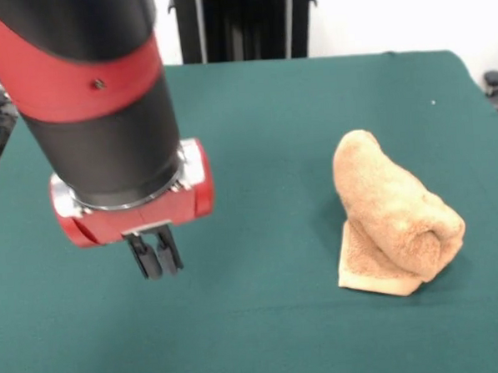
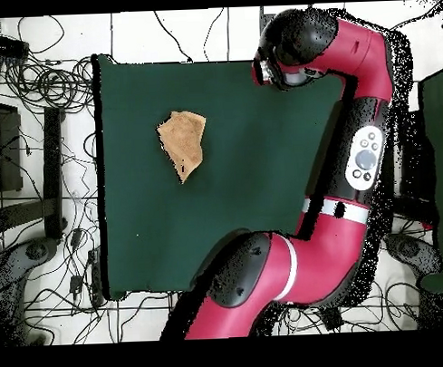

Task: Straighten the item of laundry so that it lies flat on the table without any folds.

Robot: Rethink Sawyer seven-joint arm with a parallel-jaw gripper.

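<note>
I count one towel on my screens — a single tan bundle, bunched up rather than spread, and there is no second cloth anywhere on the green. One table carries it. One arm shows, red and black, and it ends in one gripper with two dark fingers that I can pick out in the front view — they sit close together. That makes one of each, two fingers aside.

The arm is cut off by the front view's top edge. In the overhead view the gripper is hidden beneath the arm's end, near the table's corner.
</note>
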